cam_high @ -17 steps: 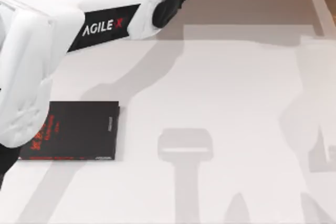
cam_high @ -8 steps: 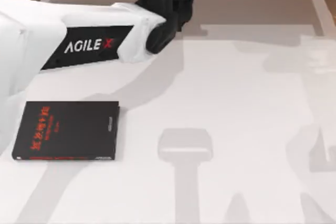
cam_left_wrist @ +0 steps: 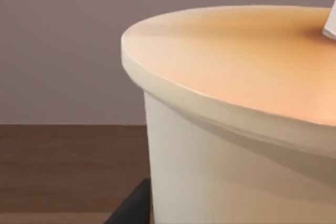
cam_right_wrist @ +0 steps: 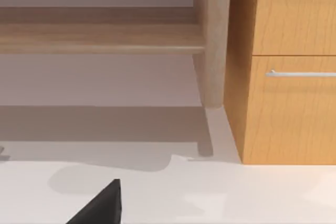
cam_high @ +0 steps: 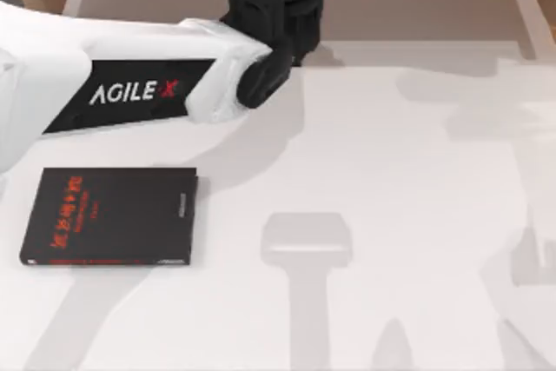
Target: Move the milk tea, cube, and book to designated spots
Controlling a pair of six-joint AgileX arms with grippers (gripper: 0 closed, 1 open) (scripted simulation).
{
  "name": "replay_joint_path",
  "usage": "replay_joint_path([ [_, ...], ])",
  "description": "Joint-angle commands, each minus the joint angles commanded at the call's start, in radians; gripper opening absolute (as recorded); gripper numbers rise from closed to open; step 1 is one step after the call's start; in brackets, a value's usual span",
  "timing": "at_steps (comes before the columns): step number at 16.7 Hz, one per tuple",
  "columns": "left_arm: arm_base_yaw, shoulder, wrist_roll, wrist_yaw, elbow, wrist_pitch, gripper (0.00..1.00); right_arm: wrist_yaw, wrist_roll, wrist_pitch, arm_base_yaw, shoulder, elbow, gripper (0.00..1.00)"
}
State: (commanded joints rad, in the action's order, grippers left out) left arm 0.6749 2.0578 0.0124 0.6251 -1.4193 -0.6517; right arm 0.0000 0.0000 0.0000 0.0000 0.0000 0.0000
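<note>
Top view | left arm (cam_high: 130, 93) reads "AGILE X"; black book (cam_high: 109, 216) red lettering | fingers: cannot tell

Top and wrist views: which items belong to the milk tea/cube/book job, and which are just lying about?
Job:
- milk tea cup, close up in the left wrist view
- left arm, reaching to the table's far edge

Lying about:
- black book with red lettering, table's left
- wooden cabinet with drawer handle
- wooden shelf

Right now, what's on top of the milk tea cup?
In the left wrist view, the milk tea cup wears a flat orange-tan lid. A white straw pokes up at the edge. Its inside is hidden.
</note>
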Motion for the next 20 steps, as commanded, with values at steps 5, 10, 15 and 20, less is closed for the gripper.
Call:
replay_joint_path([
  [5, -0.025, -0.048, 0.002, -0.151, 0.138, -0.064, 0.0, 0.0, 0.0, 0.0, 0.0, 0.0, 0.0, 1.0],
  [10, -0.17, -0.095, 0.0, -0.462, 0.397, -0.185, 0.0, 0.0, 0.0, 0.0, 0.0, 0.0, 0.0, 1.0],
  [15, -0.458, -0.11, -0.002, -0.744, 0.624, -0.351, 0.0, 0.0, 0.0, 0.0, 0.0, 0.0, 0.0, 1.0],
  [20, -0.803, -0.106, -0.001, -0.928, 0.735, -0.518, 0.0, 0.0, 0.0, 0.0, 0.0, 0.0, 0.0, 1.0],
])
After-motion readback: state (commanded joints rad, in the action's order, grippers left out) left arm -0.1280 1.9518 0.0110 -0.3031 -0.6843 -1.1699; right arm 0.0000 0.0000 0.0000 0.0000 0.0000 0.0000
